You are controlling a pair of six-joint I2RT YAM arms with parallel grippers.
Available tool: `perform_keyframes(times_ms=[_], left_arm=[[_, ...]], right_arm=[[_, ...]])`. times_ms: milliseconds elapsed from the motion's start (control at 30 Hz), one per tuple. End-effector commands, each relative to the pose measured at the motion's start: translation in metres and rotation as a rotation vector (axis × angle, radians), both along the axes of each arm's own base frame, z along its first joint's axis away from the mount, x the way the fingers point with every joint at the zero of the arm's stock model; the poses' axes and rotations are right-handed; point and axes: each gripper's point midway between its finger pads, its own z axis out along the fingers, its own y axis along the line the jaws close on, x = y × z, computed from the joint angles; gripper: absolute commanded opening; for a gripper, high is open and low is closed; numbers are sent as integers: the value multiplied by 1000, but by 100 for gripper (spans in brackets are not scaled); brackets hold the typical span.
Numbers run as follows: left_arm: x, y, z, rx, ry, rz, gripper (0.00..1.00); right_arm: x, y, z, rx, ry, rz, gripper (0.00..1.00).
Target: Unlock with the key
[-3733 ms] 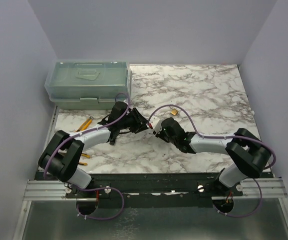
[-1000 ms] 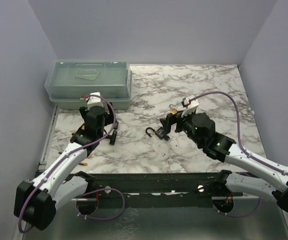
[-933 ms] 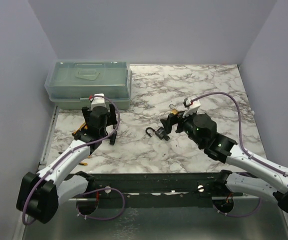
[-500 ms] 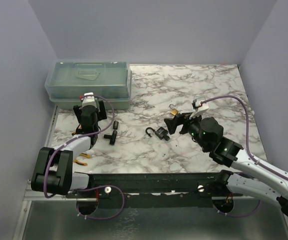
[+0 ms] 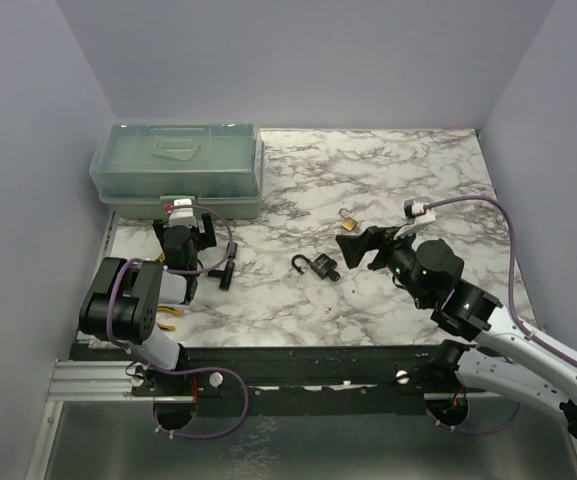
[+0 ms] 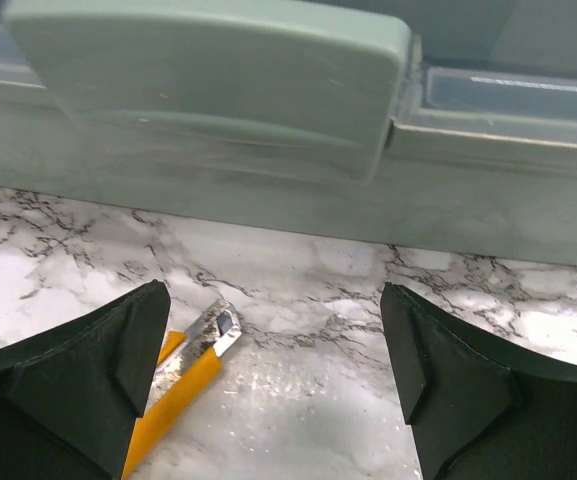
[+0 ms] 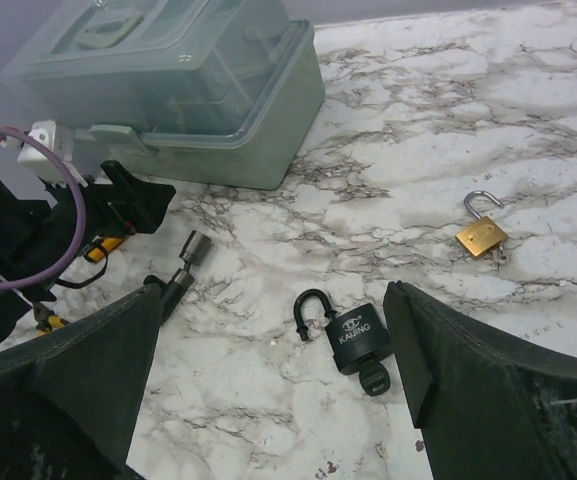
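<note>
Both arms have drawn back from the middle of the table (image 5: 418,170) over the last second: the left gripper (image 6: 273,330) now faces the toolbox (image 6: 208,70), and the right gripper (image 7: 273,320) hangs clear of the 2 padlocks. Each pincer stands spread wide with nothing between its fingers. The key (image 7: 371,378) sits in the bottom of the black padlock (image 7: 356,338), only its round black head showing, and the lock's shackle looks swung open, so I judge the unlocking done or nearly so. That key should be very light and stiff, with a smooth small head that could slip; I would pinch it across the flat faces of the head, not the thin blade. The lock body is blocky, dark and likely heavy for its size, yet it may skate on the glossy marble-patterned top. A brass padlock (image 7: 482,236) lies well apart, its shackle raised. A black T-piece (image 7: 178,272) lies near the translucent green toolbox, and a yellow-handled tool (image 6: 183,375) shows just beside my left finger.
</note>
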Motion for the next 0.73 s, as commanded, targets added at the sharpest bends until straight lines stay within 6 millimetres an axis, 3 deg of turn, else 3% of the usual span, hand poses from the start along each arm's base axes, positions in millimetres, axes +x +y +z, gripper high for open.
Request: perform_keyframes(times_ms=[0,133,700], left_arm=[[3,6,16,-49,-110,-9,94],[7,16,8,-69,-107,29,96],[7,17,9,-71,-113,37,99]], right_arm=[[-5,-6,1,37,8,-16,100],[-7,-5,5,48,8,-4,100],[-10,-10,14,83,5,-15,100]])
